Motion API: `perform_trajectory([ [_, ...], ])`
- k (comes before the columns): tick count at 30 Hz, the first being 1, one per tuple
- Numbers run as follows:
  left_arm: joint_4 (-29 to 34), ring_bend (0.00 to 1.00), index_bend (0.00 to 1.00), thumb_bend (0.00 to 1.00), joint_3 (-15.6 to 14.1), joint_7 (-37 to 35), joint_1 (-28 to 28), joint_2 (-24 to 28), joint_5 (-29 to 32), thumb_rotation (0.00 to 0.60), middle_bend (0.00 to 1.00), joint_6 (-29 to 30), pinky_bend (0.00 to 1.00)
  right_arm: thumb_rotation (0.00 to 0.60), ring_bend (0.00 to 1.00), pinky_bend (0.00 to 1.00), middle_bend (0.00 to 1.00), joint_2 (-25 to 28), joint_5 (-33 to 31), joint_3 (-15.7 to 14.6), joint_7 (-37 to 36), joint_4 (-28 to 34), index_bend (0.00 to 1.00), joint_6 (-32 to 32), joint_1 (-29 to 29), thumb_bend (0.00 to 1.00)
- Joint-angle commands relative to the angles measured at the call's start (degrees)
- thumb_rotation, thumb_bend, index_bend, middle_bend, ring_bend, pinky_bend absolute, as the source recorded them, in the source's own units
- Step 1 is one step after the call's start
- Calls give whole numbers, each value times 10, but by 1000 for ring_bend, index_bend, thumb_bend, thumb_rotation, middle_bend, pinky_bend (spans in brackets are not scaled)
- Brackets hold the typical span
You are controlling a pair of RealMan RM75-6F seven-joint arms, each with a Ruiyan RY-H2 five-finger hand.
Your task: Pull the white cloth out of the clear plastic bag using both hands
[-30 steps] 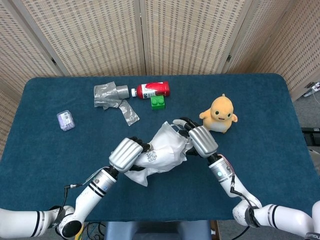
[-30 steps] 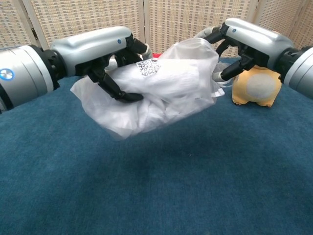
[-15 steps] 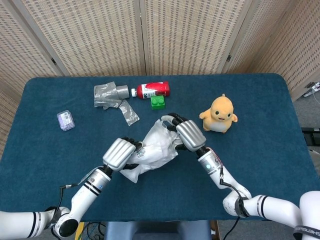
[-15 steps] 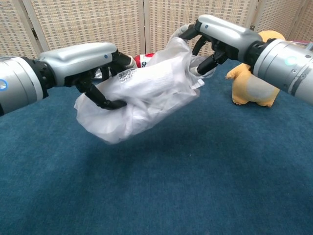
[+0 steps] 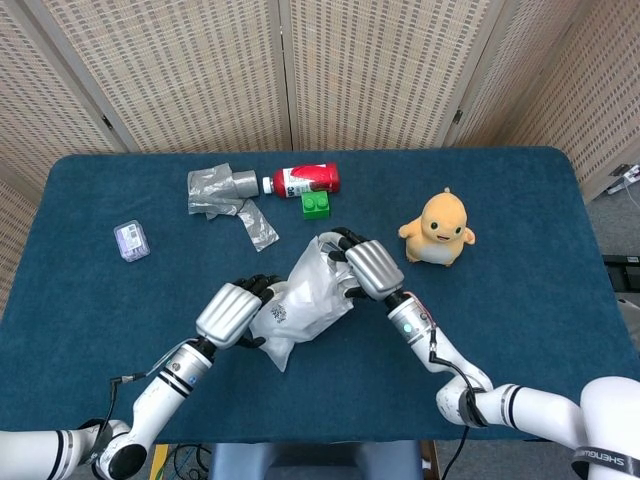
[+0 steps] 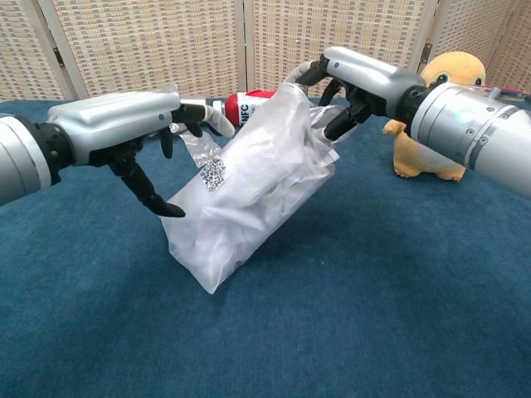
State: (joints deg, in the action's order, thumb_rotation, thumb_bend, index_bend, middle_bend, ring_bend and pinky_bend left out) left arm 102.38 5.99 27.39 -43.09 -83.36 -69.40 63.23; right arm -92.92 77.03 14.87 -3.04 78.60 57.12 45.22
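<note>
— The clear plastic bag [image 6: 249, 186], crinkled and glossy with the white cloth [image 6: 236, 207] bunched inside: where is it?

— Hanging tilted above the blue felt-like table [image 6: 398, 282], between the two hands. The right hand [image 6: 353, 79] pinches the bag's gathered upper end in curled dark fingers. The left hand [image 6: 137, 133], silver-shelled, has its fingers spread beside the lower half, and whether the tips touch the plastic cannot be told. A small printed code square [image 6: 212, 173] shows on the bag's side.

— And around it?

— Just behind, a red-and-white bottle [image 5: 305, 181] lies on its side by a green toy brick [image 5: 316, 204] and a crumpled silver foil wrapper [image 5: 228, 200]. A rounded yellow plush duck [image 5: 438, 228] sits to one side; a small clear box [image 5: 131, 241] lies well apart.
</note>
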Motion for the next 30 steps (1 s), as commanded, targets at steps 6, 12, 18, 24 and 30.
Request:
perform_trajectory([
  [6,-6,189,177,111,-12,-9,12,-1,-31,600,161,9,348,600,114,348,226,1,-14,-6,2,-8,785,-3,-6,508],
  [12,-21,214,245,111,-25,-28,23,-4,-74,600,193,22,348,600,114,349,227,1,-26,-9,2,-20,785,-7,-11,508],
  [18,-41,300,334,111,-44,-35,34,-7,-126,600,283,34,460,600,114,348,227,5,-34,-8,0,-27,785,-8,-14,510],
  [24,-59,510,396,111,-55,-46,40,-15,-160,600,497,36,703,600,114,348,227,6,-41,-7,-2,-32,785,-11,-16,512],
  [30,-85,736,453,111,-62,-47,35,-32,-186,600,822,22,898,600,114,348,227,7,-43,-7,-3,-32,785,-11,-18,513],
])
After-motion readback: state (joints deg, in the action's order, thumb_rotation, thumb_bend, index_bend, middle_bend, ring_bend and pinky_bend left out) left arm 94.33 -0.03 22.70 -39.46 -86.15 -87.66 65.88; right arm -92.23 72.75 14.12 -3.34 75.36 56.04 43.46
